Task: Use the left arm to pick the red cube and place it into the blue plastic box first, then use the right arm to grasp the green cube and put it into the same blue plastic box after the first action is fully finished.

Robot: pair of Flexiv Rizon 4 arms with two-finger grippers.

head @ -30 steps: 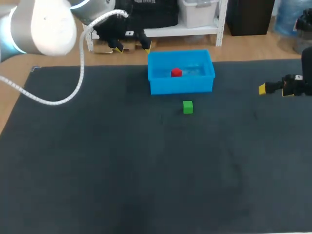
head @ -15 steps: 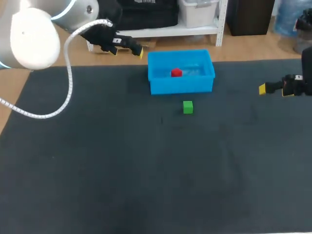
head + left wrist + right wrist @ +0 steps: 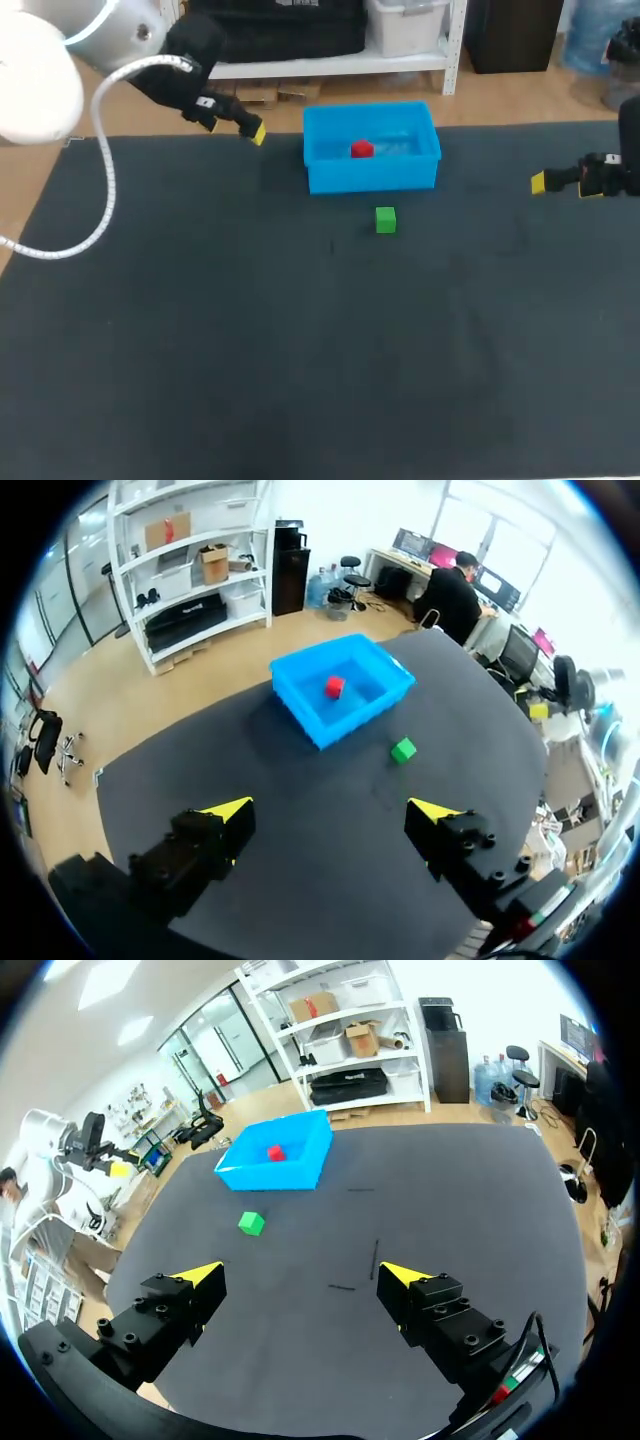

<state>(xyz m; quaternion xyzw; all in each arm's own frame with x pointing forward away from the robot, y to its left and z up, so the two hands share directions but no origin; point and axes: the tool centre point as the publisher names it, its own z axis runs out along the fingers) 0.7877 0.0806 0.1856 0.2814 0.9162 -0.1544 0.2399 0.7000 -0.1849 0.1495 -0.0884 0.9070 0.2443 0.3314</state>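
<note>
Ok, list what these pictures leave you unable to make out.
Head view: right hand shows one yellow tip clearly; the edge cuts off its arm.
Head view: left hand shows one tip; its body hides the other.
Head view: the front wall of the blue box hides the floor behind it.
Wrist views: green cube too small for detail.

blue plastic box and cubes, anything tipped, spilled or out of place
Nothing stands out. The blue plastic box sits upright on the dark table mat with the red cube inside it. The green cube rests flat on the mat near the box, apart from it. The left gripper and the right gripper are open and empty.
</note>
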